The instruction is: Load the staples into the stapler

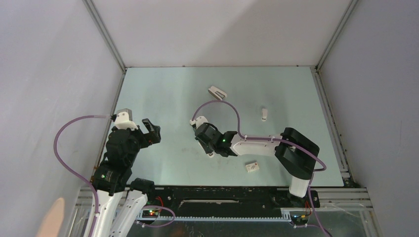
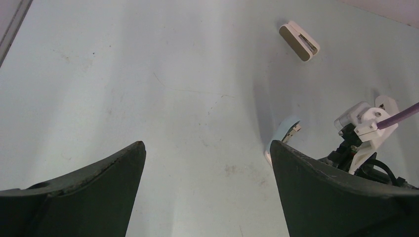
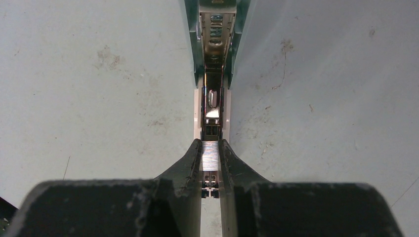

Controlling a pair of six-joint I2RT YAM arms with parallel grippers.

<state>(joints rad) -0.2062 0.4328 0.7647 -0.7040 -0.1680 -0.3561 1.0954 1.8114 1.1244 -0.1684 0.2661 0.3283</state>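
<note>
From my screen I saw a pale green tabletop (image 1: 163, 94) boxed in by plain grey-white panels: a back wall (image 1: 222, 29), a left wall (image 1: 44, 74) and a right wall (image 1: 380, 74). Aluminium posts (image 1: 104, 34) ran up both rear corners where the panels met. A black rail (image 1: 222, 190) lay along the table's near edge. The light was soft and even, throwing faint shadows. Close up, the surface showed brownish scuffs (image 3: 106, 57) and fine scratches (image 2: 192, 91).

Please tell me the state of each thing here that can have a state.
stapler: open, lid raised, channel exposed.
staples: pinched over the channel's near end.
right hand: shut on the staples.
left hand: open, holding nothing.
white box: lying free on the table.
</note>
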